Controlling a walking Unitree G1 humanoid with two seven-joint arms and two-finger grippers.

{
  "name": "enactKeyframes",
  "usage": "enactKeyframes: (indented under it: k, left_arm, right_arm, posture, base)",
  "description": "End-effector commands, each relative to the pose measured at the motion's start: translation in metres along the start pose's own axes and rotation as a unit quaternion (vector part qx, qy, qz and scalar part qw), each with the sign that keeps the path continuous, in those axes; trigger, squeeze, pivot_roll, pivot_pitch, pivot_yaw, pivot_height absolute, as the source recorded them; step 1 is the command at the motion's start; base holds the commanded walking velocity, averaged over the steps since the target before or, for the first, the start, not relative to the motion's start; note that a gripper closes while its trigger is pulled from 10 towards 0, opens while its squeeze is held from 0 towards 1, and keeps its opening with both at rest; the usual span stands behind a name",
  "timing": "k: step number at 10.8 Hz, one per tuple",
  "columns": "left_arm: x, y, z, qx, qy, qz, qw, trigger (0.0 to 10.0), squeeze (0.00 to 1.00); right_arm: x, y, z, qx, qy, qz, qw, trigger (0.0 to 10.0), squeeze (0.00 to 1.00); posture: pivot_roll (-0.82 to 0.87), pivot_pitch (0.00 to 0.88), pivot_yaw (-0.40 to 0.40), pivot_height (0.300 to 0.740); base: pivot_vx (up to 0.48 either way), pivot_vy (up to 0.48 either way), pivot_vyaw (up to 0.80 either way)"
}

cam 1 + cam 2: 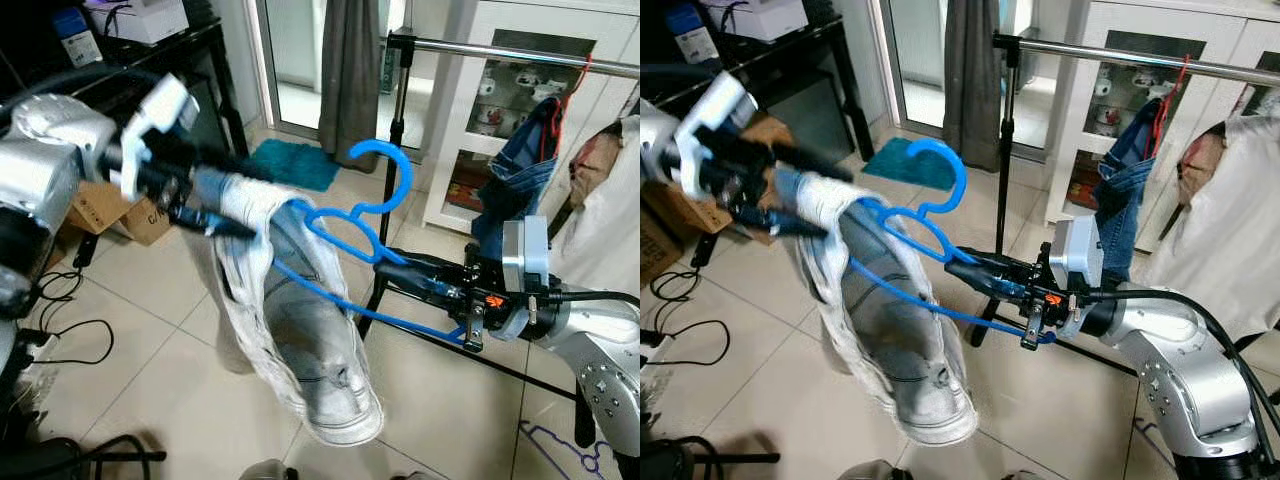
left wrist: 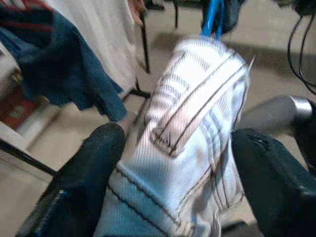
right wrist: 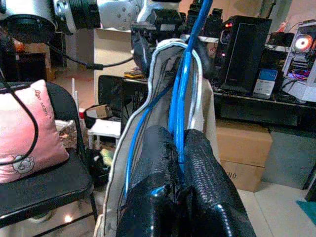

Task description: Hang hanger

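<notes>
**Hanger held in the right gripper, rail not yet reached**

Nearest the robot, the right gripper [image 1: 958,268] is clamped on the wire of the blue hanger [image 1: 345,222]; the right wrist view shows its two black fingers [image 3: 207,173] pressed together around the blue wire. The hanger is held in the air, tilted, its hook [image 1: 385,165] pointing up and free of any support. A pale garment [image 1: 300,330] is draped over it and sags down toward the tiled floor [image 1: 140,330]. The left gripper [image 1: 215,222] is open around the bunched top of that garment, fingers [image 2: 94,163] on either side of the fabric.

Judged from this, the step in hand is fitting the garment onto the hanger; hanging is still to come. Hanging it will call for raising the hook above the metal rail [image 1: 520,52], which stands farther back and higher, then lowering it on.

In the way: the rail's black upright pole [image 1: 393,140] stands just behind the hook, and the jeans [image 1: 520,170] and white cloth [image 1: 600,240] already hanging take up the right stretch. Cables [image 1: 60,300] trail on the floor at left; a cardboard box [image 1: 130,215], teal mat [image 1: 295,163] and white cabinet [image 1: 500,100] lie beyond
</notes>
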State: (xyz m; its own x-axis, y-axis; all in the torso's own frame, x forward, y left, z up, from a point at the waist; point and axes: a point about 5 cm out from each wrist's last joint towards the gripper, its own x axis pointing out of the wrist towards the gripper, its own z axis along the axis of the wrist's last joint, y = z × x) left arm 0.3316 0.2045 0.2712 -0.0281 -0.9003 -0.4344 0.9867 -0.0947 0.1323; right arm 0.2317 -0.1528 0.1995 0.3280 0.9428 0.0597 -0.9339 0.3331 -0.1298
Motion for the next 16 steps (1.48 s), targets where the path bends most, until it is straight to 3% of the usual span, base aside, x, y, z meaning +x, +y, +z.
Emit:
enactKeyframes:
  k: [1, 7, 10, 16]
  left_arm:
    - [0.000, -0.002, 0.001, 0.003, 0.015, -0.013, 1.000, 0.0, 0.00]
    - [0.002, -0.002, -0.006, -0.012, 0.019, -0.023, 0.999, 0.0, 0.00]
    - [0.000, -0.003, -0.012, -0.048, 0.043, -0.024, 0.998, 0.0, 0.00]
    - [-0.005, 0.003, -0.020, -0.052, 0.070, 0.001, 0.996, 0.0, 0.00]
  right_arm:
    - [0.007, 0.006, 0.019, -0.029, -0.036, 0.032, 0.998, 0.0, 0.00]
    - [0.007, 0.007, 0.020, -0.032, -0.028, 0.047, 0.998, 0.0, 0.00]
    - [0.007, 0.006, 0.021, -0.034, -0.029, 0.045, 0.998, 0.0, 0.00]
    - [0.008, 0.004, 0.023, -0.038, -0.033, 0.037, 0.998, 0.0, 0.00]
  posture:
    - [-0.03, 0.014, 0.116, 0.740]
    - [-0.03, 0.007, 0.111, 0.740]
    - [-0.03, 0.008, 0.107, 0.740]
    - [-0.03, 0.005, 0.108, 0.740]
  base:
    - [0.000, 0.000, 0.00]
    - [0.000, 0.000, 0.00]
    - [0.000, 0.000, 0.00]
    - [0.000, 0.000, 0.00]
